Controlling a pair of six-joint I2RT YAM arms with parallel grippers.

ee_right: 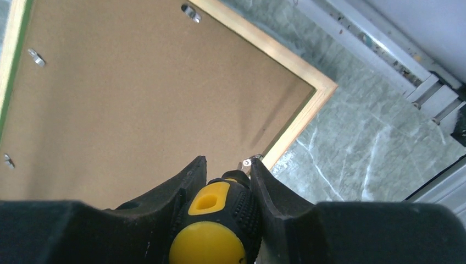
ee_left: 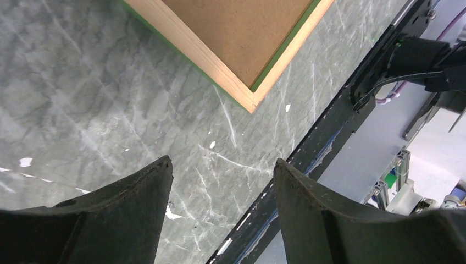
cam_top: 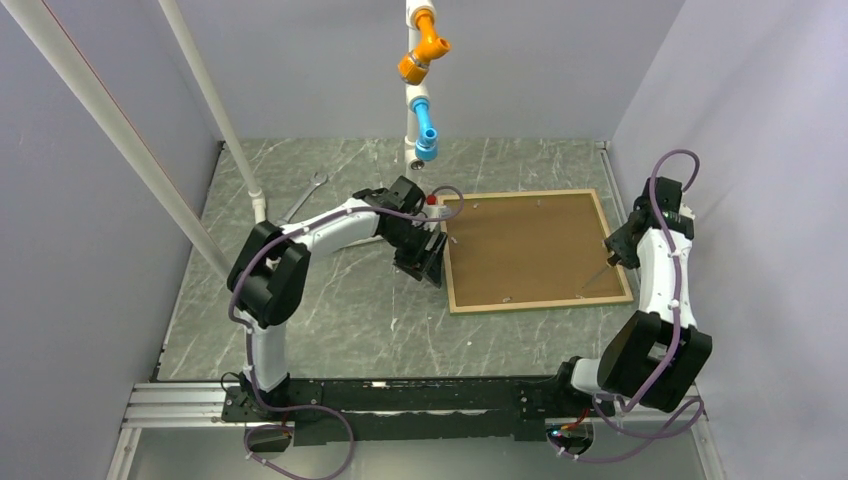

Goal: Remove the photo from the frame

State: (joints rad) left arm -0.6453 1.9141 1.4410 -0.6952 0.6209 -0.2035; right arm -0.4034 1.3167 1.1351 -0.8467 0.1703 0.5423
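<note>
The frame (cam_top: pixel 540 303) lies face down on the table, its light wood edge around a brown backing panel (cam_top: pixel 530 245). The photo is hidden under that panel. My right gripper (cam_top: pixel 615 250) is at the frame's right edge, shut on a screwdriver (ee_right: pixel 214 220) with a yellow and black handle. The screwdriver's tip points at a small metal clip (ee_right: pixel 246 163) by the wood edge (ee_right: pixel 297 129). My left gripper (cam_top: pixel 425 262) hovers at the frame's left edge. In its wrist view it (ee_left: pixel 222 160) is open and empty over bare table, the frame's corner (ee_left: pixel 187 41) ahead.
More metal clips (ee_right: pixel 36 56) sit along the backing's rim. A wrench (cam_top: pixel 305 197) lies on the table behind the left arm. A white pipe with orange and blue fittings (cam_top: pixel 425 100) hangs over the back. A black rail (cam_top: pixel 420 395) runs along the near edge.
</note>
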